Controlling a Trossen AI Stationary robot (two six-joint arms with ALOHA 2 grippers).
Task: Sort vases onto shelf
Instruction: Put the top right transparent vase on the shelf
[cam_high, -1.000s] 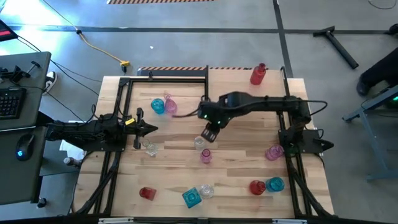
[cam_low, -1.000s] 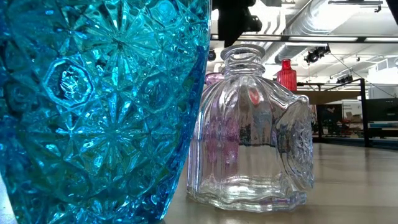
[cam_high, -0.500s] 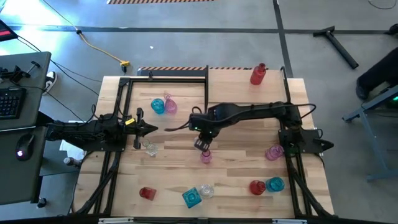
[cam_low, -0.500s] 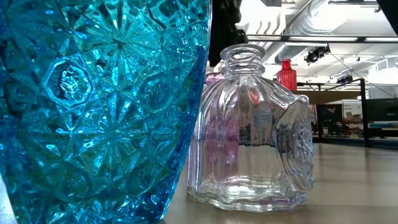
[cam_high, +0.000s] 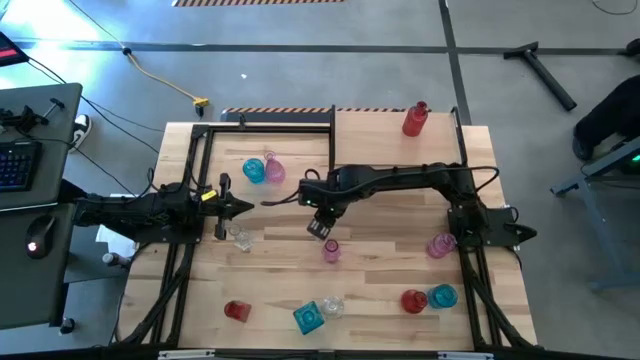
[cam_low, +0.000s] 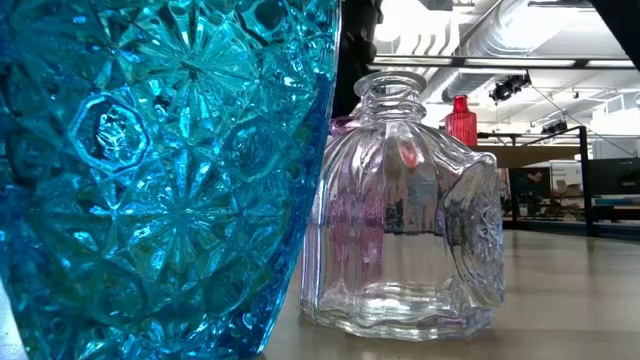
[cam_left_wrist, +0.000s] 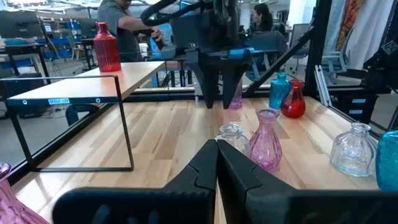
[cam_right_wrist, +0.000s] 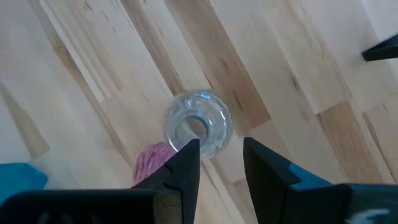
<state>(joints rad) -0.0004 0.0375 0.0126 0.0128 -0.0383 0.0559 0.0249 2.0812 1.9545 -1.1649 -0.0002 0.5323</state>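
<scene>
Right gripper: reaches over mid-table, fingers pointing down and set a narrow gap apart, holding nothing; poised above the small clear vase, whose round mouth shows just beyond the fingertips.

Small clear vase: upright on the tabletop, long axis vertical, mouth upward; stands close beside the pink flared vase, also upright, on the side toward the shelf.

Shelf: raised light-wood platform at the far edge of the table; carries one red bottle vase, upright, neck up.

Other vases, placed from the small clear vase: teal and pink pair toward the far left; clear vase to the left, by the left gripper; teal cut-glass vase and clear ribbed bottle at the near edge; red and teal pair near right.

Left gripper: closed, empty, resting at the left side.
</scene>
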